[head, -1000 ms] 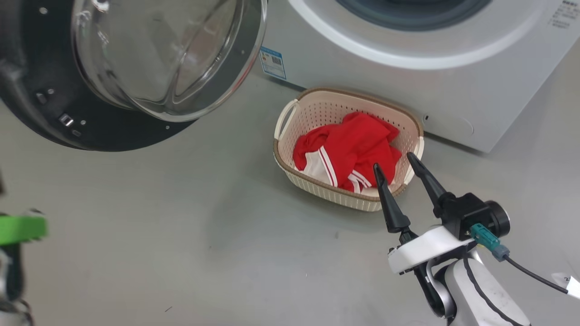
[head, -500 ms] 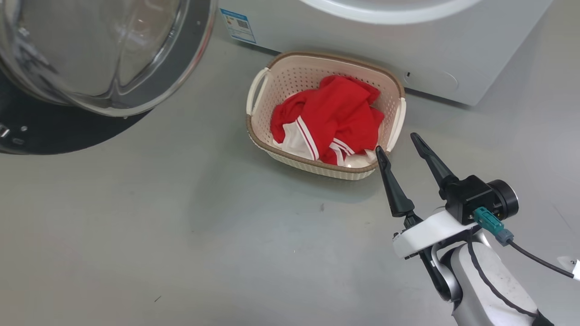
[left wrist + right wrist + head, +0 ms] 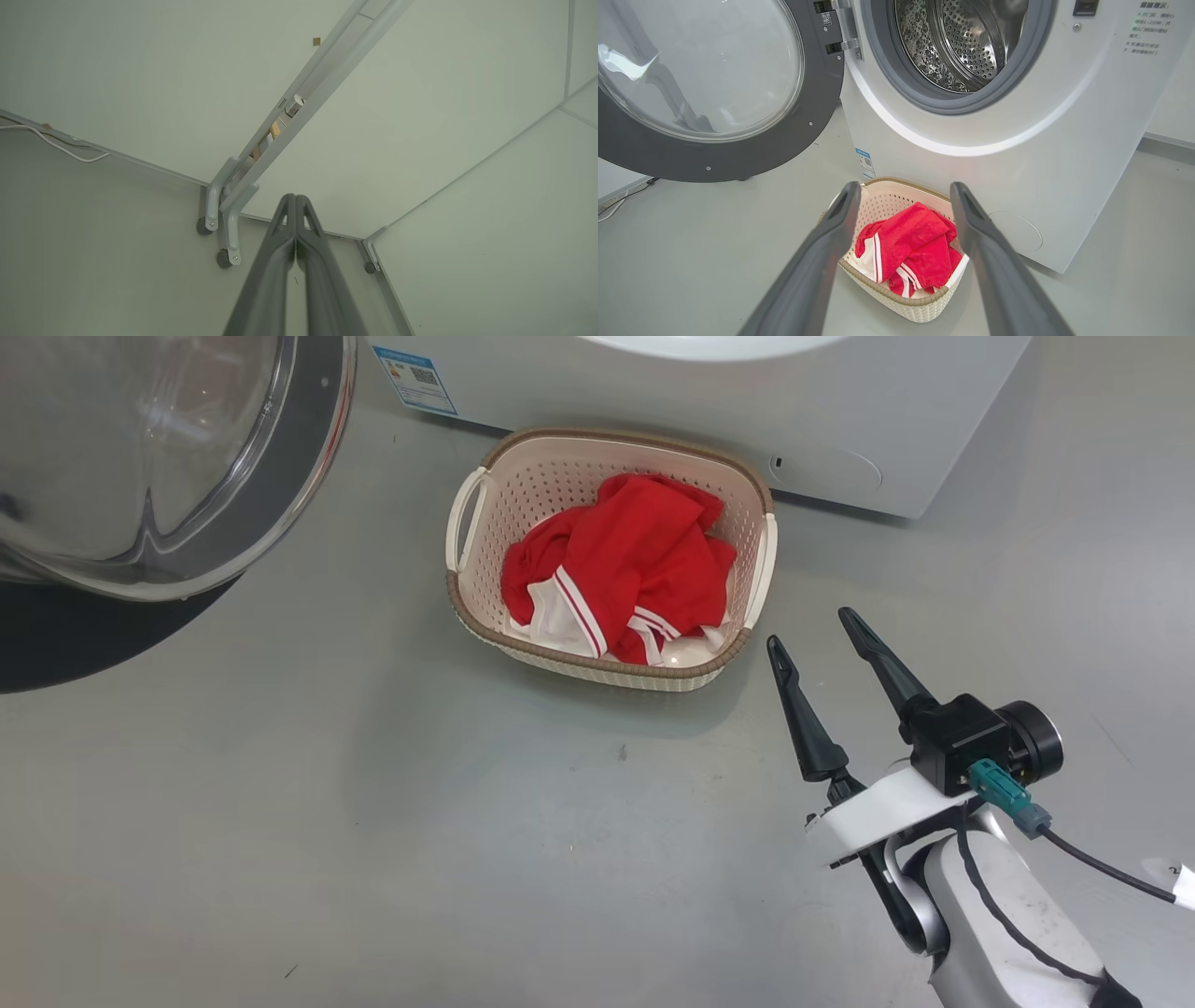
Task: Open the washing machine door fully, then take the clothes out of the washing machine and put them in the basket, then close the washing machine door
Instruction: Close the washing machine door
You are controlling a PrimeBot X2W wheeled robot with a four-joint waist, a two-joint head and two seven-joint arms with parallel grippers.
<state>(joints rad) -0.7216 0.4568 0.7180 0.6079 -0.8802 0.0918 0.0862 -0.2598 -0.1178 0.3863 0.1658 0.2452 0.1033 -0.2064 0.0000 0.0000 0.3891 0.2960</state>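
Observation:
Red clothes point(image 3: 621, 574) point(image 3: 908, 254) with white striped panels lie heaped in the cream basket point(image 3: 471, 616) point(image 3: 920, 305) on the floor before the white washing machine point(image 3: 822, 420) point(image 3: 1064, 154). The washing machine door point(image 3: 159, 467) point(image 3: 710, 93) stands swung wide open at the left, glass bowl bulging toward me. In the right wrist view the steel drum point(image 3: 966, 42) looks bare. My right gripper point(image 3: 810, 627) point(image 3: 903, 191) hangs open and empty just right of the basket, fingers pointing toward it. My left gripper point(image 3: 295, 198) is shut on nothing, aimed at a wall corner.
Grey floor spreads in front of the basket and under the open door. A blue label point(image 3: 416, 378) point(image 3: 865, 163) and a round filter cover point(image 3: 826, 469) point(image 3: 1017, 231) mark the machine's lower front. A white wheeled frame point(image 3: 224, 219) and a white cable point(image 3: 60, 147) lie by the walls.
The head camera has tilted and turned, so basket, door and machine slide up and left in view. The right gripper stays open by the basket's right end; a green part at left has left view.

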